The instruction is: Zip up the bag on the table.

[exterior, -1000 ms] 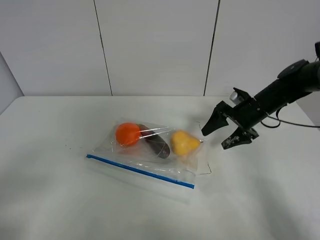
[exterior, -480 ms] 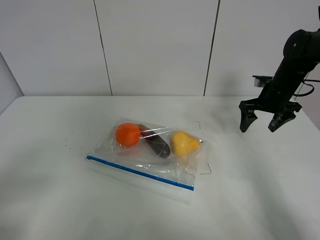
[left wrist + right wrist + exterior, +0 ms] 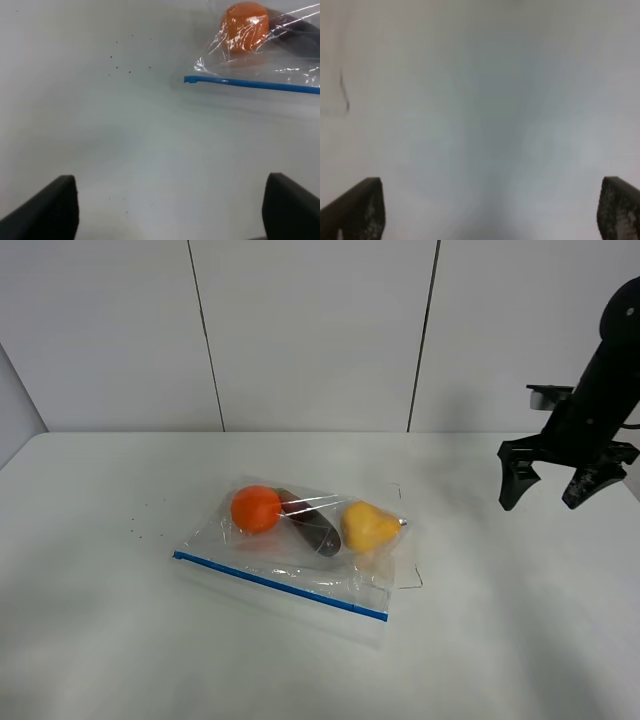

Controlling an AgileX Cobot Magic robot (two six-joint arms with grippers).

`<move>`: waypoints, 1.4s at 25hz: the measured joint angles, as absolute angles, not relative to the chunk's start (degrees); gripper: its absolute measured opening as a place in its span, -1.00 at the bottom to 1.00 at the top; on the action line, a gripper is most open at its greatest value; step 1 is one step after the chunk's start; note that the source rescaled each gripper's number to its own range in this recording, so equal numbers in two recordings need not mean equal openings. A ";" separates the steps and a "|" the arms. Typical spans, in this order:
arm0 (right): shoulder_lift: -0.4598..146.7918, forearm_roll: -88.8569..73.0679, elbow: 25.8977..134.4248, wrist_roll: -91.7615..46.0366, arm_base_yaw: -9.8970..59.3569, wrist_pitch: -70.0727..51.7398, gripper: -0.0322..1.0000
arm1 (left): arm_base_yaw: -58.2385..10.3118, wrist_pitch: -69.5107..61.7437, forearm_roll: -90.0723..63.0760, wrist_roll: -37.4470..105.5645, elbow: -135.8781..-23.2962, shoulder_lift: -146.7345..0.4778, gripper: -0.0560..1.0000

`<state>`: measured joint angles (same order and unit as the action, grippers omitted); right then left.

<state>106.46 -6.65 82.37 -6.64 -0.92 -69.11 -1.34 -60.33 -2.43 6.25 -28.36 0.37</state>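
The right claw (image 3: 557,482) hangs at the right edge of the high view above the white surface (image 3: 500,640), prongs spread wide and empty; the left claw (image 3: 167,210) shows only in its wrist view, where its two dark tips stand far apart over bare surface. Left of centre in the high view, well apart from the right claw, the clear zip bag (image 3: 300,550) lies flat, its blue zipper strip (image 3: 280,584) along the near edge. An orange fruit (image 3: 256,508), a dark fruit (image 3: 315,528) and a yellow fruit (image 3: 367,526) show through it.
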 joint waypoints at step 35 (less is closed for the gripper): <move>7.10 0.31 28.13 -1.17 -0.92 -58.87 1.00 | -1.34 -60.20 -2.43 6.25 -28.36 0.37 1.00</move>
<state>7.10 0.31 28.13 -1.17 -0.92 -58.87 -1.34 -60.20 -2.43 6.25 -28.36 0.37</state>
